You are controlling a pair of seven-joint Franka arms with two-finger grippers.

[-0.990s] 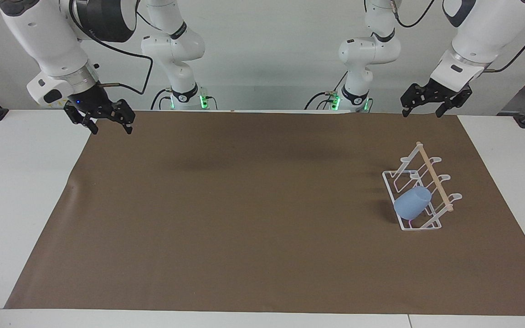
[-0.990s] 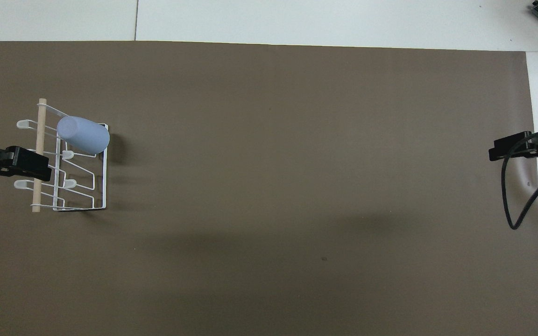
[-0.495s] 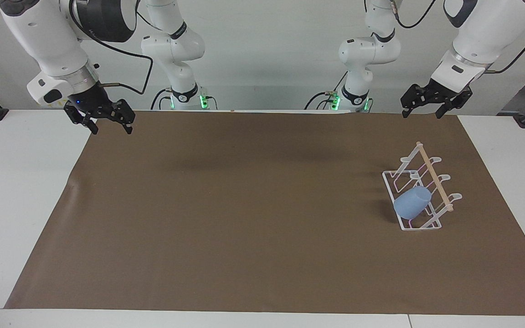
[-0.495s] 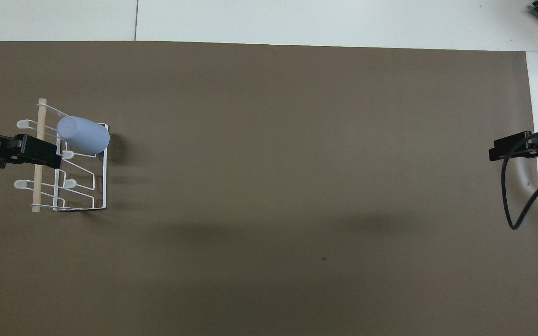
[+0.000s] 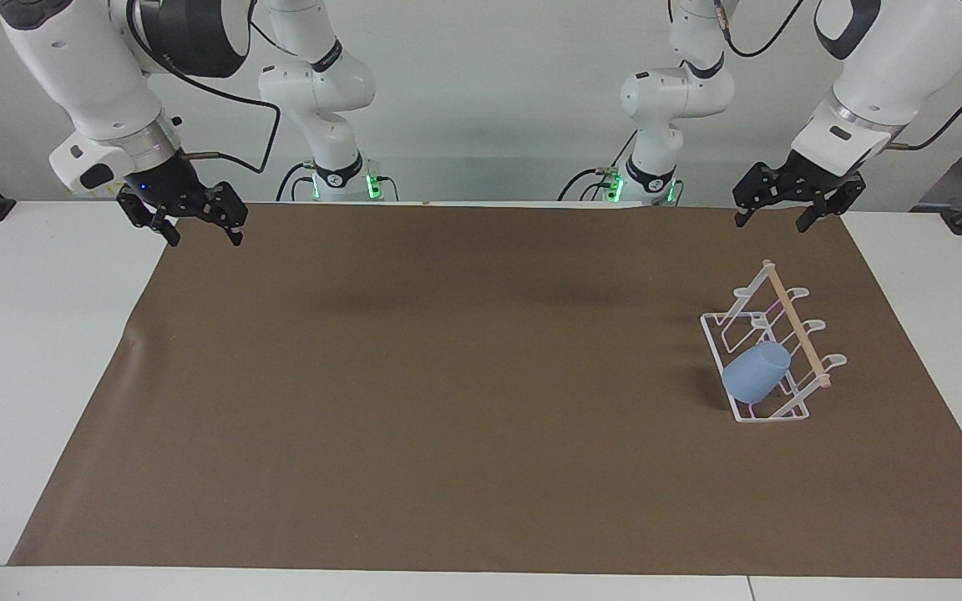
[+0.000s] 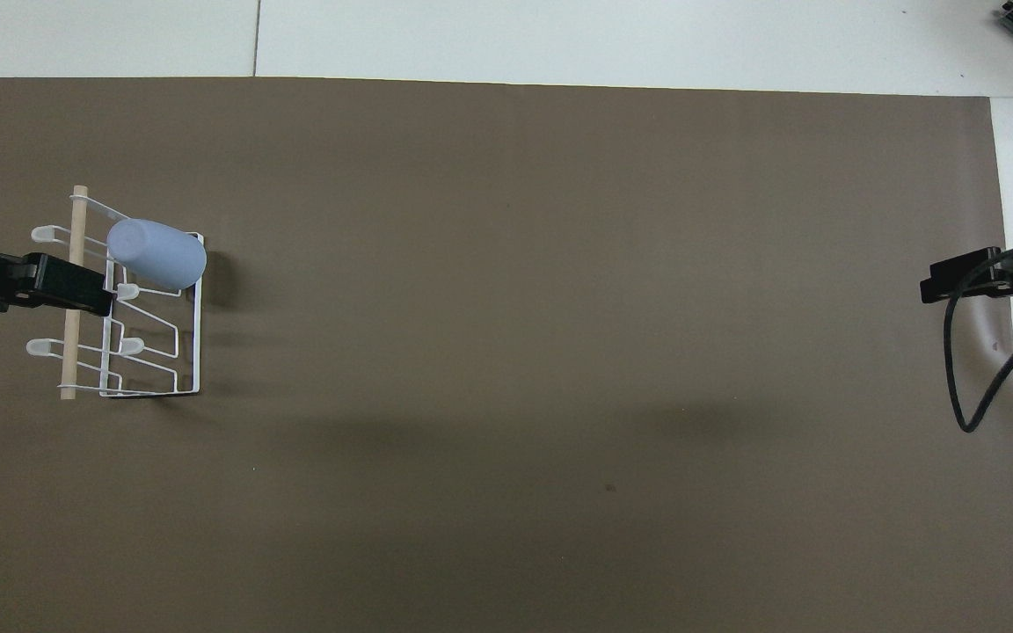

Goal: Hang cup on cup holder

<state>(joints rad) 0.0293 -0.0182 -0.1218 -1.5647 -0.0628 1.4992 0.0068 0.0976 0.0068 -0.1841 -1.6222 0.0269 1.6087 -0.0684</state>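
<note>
On rack (image 5: pixel 773 346) at left arm's end of worktop hangs cup (image 5: pixel 754 372); left end effector (image 5: pixel 769 217) & right end effector (image 5: pixel 205 235) both open, up high, holding nothing.

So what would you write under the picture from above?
Blue cup hung on white cup holder, both arms up and away.

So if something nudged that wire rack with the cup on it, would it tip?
Probably it would slide rather than tip: the cup holder has a broad flat base on the mat. Thin open wire suggests it is light. The cup sits tilted on a prong and might shake off.
</note>
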